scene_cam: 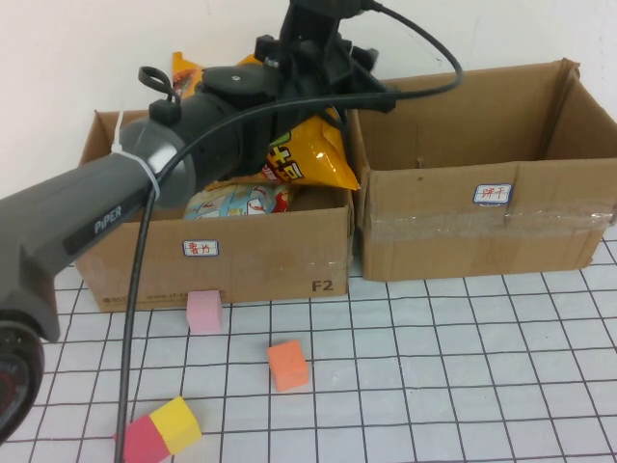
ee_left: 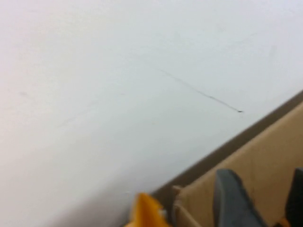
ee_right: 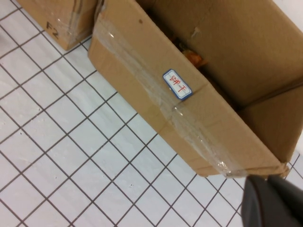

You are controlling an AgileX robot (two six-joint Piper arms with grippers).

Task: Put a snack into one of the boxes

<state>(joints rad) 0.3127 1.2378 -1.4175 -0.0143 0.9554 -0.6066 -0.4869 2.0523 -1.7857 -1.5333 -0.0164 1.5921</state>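
Observation:
My left gripper (scene_cam: 333, 58) reaches over the gap between two open cardboard boxes. It is partly open near a yellow snack bag (scene_cam: 310, 152) that hangs over the right end of the left box (scene_cam: 241, 260). In the left wrist view its dark fingers (ee_left: 232, 201) stand in front of cardboard, with a bit of yellow bag (ee_left: 146, 212) beside them. The left box holds other snack bags (scene_cam: 236, 203). The right box (scene_cam: 463, 227) also shows in the right wrist view (ee_right: 142, 71), with something orange (ee_right: 191, 56) inside. My right gripper (ee_right: 267, 201) is shut and empty above the gridded table near that box's corner.
On the gridded table in front of the left box lie a pink foam block (scene_cam: 204, 311), an orange block (scene_cam: 287, 364) and a yellow-and-red block (scene_cam: 159, 431). The white wall is right behind the boxes. The left arm's cable (scene_cam: 135, 318) hangs over the table.

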